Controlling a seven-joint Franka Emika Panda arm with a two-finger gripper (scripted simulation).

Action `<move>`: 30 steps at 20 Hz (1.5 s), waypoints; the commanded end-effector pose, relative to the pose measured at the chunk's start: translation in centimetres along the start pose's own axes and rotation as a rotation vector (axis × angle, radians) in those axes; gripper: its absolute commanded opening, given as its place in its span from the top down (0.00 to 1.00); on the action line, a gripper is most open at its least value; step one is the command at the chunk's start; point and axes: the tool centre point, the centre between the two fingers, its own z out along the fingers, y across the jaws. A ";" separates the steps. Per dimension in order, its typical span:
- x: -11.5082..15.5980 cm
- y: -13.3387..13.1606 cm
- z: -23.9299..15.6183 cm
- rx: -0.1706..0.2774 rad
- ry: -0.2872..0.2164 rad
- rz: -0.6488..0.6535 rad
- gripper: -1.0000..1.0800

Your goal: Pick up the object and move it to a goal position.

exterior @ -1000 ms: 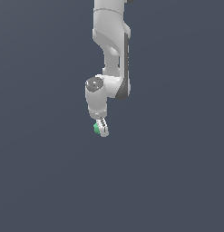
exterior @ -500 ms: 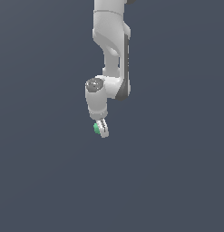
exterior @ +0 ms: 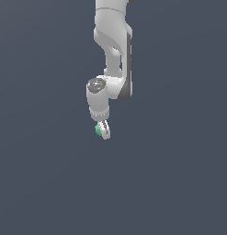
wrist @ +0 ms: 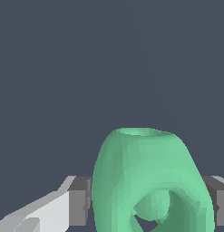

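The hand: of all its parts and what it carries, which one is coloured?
Only the mint-green object, held between the fingers of the hand; everything else is white or grey.

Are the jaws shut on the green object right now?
Yes: the green object sits between both jaws, grey pads against its sides.

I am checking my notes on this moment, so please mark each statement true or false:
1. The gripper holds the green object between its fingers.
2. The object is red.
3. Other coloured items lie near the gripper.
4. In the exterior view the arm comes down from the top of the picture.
1. True. The mint-green object sits between the grey fingers of the gripper.
2. False. It is mint green, as both views show.
3. False. Only the object is coloured; around it there is plain dark grey background.
4. True. The white arm enters at the top and the gripper hangs at its lower end.
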 end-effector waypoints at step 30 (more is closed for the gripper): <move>-2.2 -14.0 -21.2 -0.002 0.004 0.001 1.00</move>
